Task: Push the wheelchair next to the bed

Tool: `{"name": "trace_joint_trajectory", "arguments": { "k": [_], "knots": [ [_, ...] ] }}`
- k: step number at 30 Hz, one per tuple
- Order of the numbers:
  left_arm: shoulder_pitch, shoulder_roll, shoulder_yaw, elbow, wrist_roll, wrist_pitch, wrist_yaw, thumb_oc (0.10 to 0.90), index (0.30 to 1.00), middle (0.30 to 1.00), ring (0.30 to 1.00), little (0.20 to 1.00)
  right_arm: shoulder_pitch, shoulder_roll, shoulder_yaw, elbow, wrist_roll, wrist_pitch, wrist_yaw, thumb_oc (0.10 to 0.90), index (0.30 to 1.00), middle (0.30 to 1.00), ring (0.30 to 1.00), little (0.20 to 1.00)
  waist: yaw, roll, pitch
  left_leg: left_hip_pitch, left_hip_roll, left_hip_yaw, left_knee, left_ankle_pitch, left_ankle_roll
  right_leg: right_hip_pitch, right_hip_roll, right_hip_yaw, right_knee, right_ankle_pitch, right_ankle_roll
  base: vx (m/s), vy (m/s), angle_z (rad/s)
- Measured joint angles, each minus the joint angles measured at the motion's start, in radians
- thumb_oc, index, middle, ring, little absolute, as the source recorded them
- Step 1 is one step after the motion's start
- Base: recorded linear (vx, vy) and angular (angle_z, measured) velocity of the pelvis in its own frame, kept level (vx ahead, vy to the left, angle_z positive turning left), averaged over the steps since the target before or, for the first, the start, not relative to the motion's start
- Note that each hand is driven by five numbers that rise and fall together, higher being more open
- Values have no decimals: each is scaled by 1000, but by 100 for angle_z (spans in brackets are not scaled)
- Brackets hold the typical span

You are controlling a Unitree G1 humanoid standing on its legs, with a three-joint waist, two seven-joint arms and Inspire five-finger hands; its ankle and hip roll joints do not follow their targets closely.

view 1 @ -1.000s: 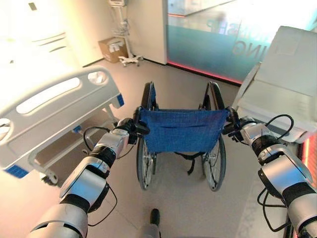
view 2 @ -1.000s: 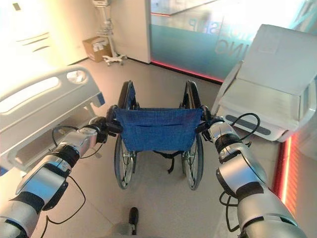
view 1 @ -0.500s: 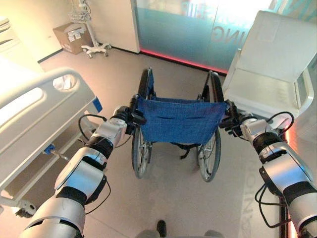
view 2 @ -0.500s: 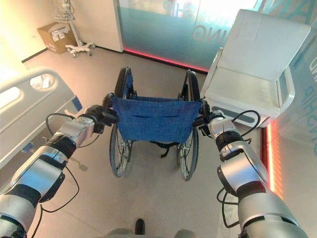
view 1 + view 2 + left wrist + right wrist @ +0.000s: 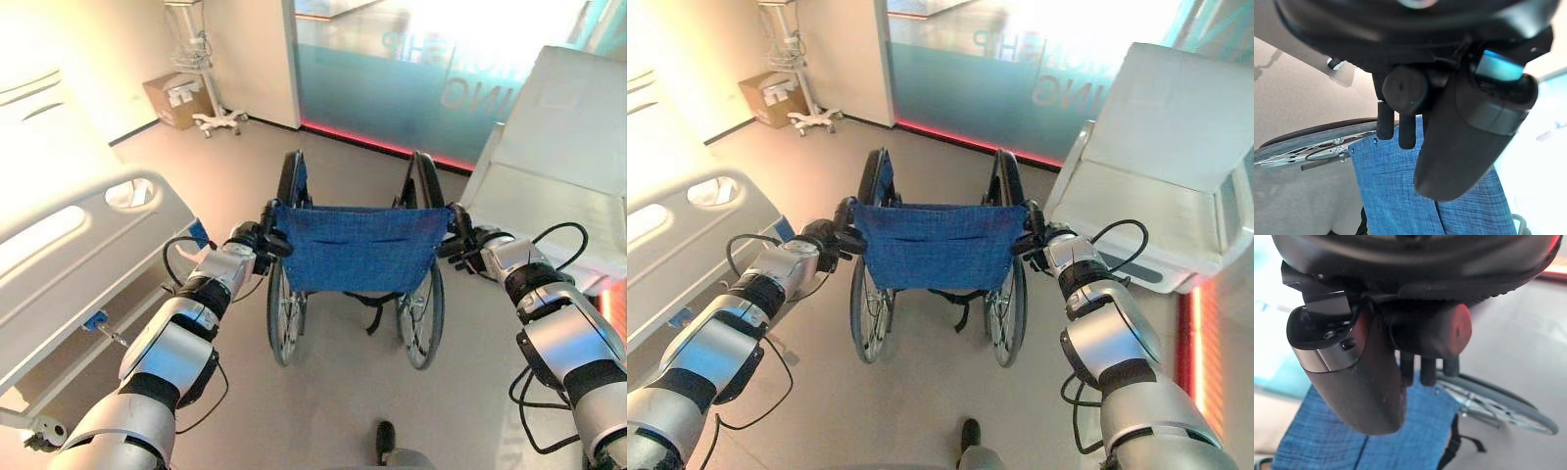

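Big white bed [image 5: 59, 284] along the left, its side rail [image 5: 93, 211] facing the open floor. Just to the right of it, near but not touching, the wheelchair [image 5: 358, 250], with its back turned to the robot, so ready to be rolled from behind. Held on both sides at once, most likely to keep it straight and to steer it: left hand [image 5: 257, 245] curled tight round the left handle [image 5: 1403, 90], right hand [image 5: 462, 245] curled tight round the right handle [image 5: 1455, 330]. Both arms stretched out in front, likely to leave room for walking behind the wheels [image 5: 282, 318]. Seems to be in the middle of the push, with the chair near the end of the bed and not yet lined up beside it. As for the chair itself: blue cloth back [image 5: 931, 245] with a seam across the middle, black frame, two big thin wheels with shiny spokes and black tyres, a dark strap hanging below the cloth. Looks light and easy to roll on the smooth floor [image 5: 333, 411].
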Motion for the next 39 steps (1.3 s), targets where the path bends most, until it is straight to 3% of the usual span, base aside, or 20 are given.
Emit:
{"name": "trace_joint_trajectory", "arguments": {
  "k": [4, 7, 8, 9, 10, 11, 12, 14, 15, 17, 19, 21, 24, 25, 26, 29, 31, 33, 36, 39],
  "knots": [
    [21, -21, 6, 11, 1, -3, 18, 400, 300, 300, 300, 300, 9, -6, 13, 4, 1, 0, 27, 400, 300, 300, 300, 300, -2, -5, 4, -20, 38, 36, 152, 1, -28, 21, 16, -28, 102, -144, -18, 335, -320, 33],
    [47, -22, -2, 15, 0, -6, 19, 400, 300, 300, 300, 300, 17, -6, 40, 15, 4, -1, 62, 400, 300, 300, 300, 300, 13, -6, 4, -119, 62, 36, 434, 12, -44, 93, 46, -12, 81, -171, -46, 359, -321, 20],
    [58, -20, 0, 5, 0, -12, 18, 400, 300, 300, 300, 300, 20, -7, 42, 12, 9, -1, 63, 400, 300, 300, 300, 300, 25, -17, 7, -205, 49, 25, 563, 20, -55, 119, 57, 9, 58, -164, -70, 422, -228, 4],
    [55, -18, -1, 0, 0, -15, 17, 400, 300, 300, 300, 300, 19, -10, 38, 12, 10, -1, 63, 400, 300, 300, 300, 300, 37, -29, 11, -259, 19, 27, 569, 20, -53, 134, 61, 30, 30, -165, -86, 491, -195, 11],
    [53, -16, -2, -4, 0, -18, 18, 400, 300, 300, 300, 300, 19, -9, 36, 12, 12, -3, 63, 400, 300, 300, 300, 300, 43, -42, 17, -282, -1, 36, 547, 19, -53, 147, 63, 44, 14, -157, -86, 442, -105, 0],
    [55, -14, -6, -8, 0, -30, 18, 400, 300, 300, 300, 300, 18, -1, 34, 36, 21, -18, 63, 400, 300, 300, 300, 300, 64, -69, 31, -276, -60, 47, 377, 14, -37, 189, 54, 83, -34, -136, -80, 439, 0, -17],
    [55, -8, -4, -13, 0, -30, 18, 400, 300, 300, 300, 300, 20, -2, 36, 35, 40, -24, 62, 400, 300, 300, 300, 300, 75, -76, 35, -295, -81, 51, 239, 18, -33, 222, 73, 128, -76, -121, -79, 407, 13, -21],
    [57, -2, -5, -16, 0, -30, 16, 400, 300, 300, 300, 300, 29, 5, 33, 36, 42, -32, 60, 400, 300, 300, 300, 300, 97, -63, 34, -311, -78, 30, 60, 51, -16, 272, 103, 186, -141, -120, -67, 576, 52, -40],
    [57, 5, -5, -17, 0, -30, 14, 400, 300, 300, 300, 300, 27, 10, 32, 36, 42, -32, 59, 400, 300, 300, 300, 300, 118, -47, 35, -312, -53, -8, -80, 112, -38, 304, 122, 199, -170, -124, -73, 704, 106, -67],
    [59, 16, -3, -15, 0, -27, 9, 400, 300, 300, 300, 300, 22, 16, 31, 36, 43, -32, 60, 400, 300, 300, 300, 300, 126, -15, 36, -323, 7, -50, -192, 165, -60, 348, 150, 214, -184, -135, -87, 573, 145, -50],
    [66, 38, 10, -40, 0, -11, 3, 400, 300, 300, 300, 300, 21, 20, 29, 23, 43, -32, 64, 400, 300, 300, 300, 300, 141, 9, 35, -346, 66, -62, -176, 170, -65, 366, 161, 256, -164, -183, -79, 539, 221, -53],
    [66, 44, 18, -54, 0, -6, 0, 400, 300, 300, 300, 300, 11, 19, 27, 22, 43, -32, 65, 400, 300, 300, 300, 300, 142, 10, 35, -348, 77, -34, -138, 170, -65, 371, 138, 256, -123, -233, -60, 523, 215, -38],
    [44, 47, 16, -60, -11, -6, -1, 400, 300, 300, 300, 300, 5, 10, 3, 20, 41, -32, 65, 400, 300, 300, 300, 300, 137, -10, 29, -309, 26, -25, -122, 212, -34, 357, 76, 248, -16, -314, -4, 497, 192, -31],
    [40, 63, 19, -80, -11, -6, 1, 400, 300, 300, 300, 300, -2, 13, 1, 19, 40, -43, 65, 400, 300, 300, 300, 300, 151, -19, 33, -302, 3, -38, -100, 224, -16, 323, 50, 199, 59, -323, 28, 505, 213, -77],
    [39, 73, 18, -85, -11, -6, 4, 400, 300, 300, 300, 300, 1, 18, -2, 15, 41, -52, 65, 400, 300, 300, 300, 300, 154, -8, 33, -276, 7, -22, -109, 261, 35, 304, 41, 111, 124, -306, 58, 466, 195, -83],
    [42, 91, 0, -82, -8, -6, 7, 400, 300, 300, 300, 300, 49, 22, -23, -45, 41, -55, 65, 400, 300, 300, 300, 300, 152, -22, 37, -198, -35, 45, -103, 251, 104, 260, -45, 27, 311, -292, 82, 440, 121, -63],
    [44, 96, -4, -82, -6, -6, 15, 400, 300, 300, 300, 300, 65, 20, -47, -73, 41, -56, 66, 400, 300, 300, 300, 300, 130, -10, 33, -154, -51, 65, -126, 237, 136, 216, -82, -2, 393, -292, 90, 431, 31, -28],
    [37, 95, -2, -87, 6, -9, 28, 400, 300, 300, 300, 300, 68, 21, -52, -74, 41, -65, 67, 400, 300, 300, 300, 300, 126, -7, 34, -127, -55, 48, -145, 221, 142, 173, -77, -12, 390, -297, 85, 407, -49, -25],
    [27, 94, 10, -81, 42, -16, 58, 400, 300, 300, 300, 300, 72, 23, -82, -78, 41, -96, 99, 400, 300, 300, 300, 300, 96, 11, 37, -60, -61, -21, -193, 201, 143, 49, -52, -53, 230, -290, 82, 378, -120, -9],
    [27, 92, 17, -29, 60, -29, 48, 400, 300, 300, 300, 300, 78, 24, -72, -83, 41, -122, 140, 400, 300, 300, 300, 300, 29, 17, 37, -2, -92, -68, -193, 160, 121, -80, -29, -36, 32, -158, 114, 458, -181, 32]
  ]
}}
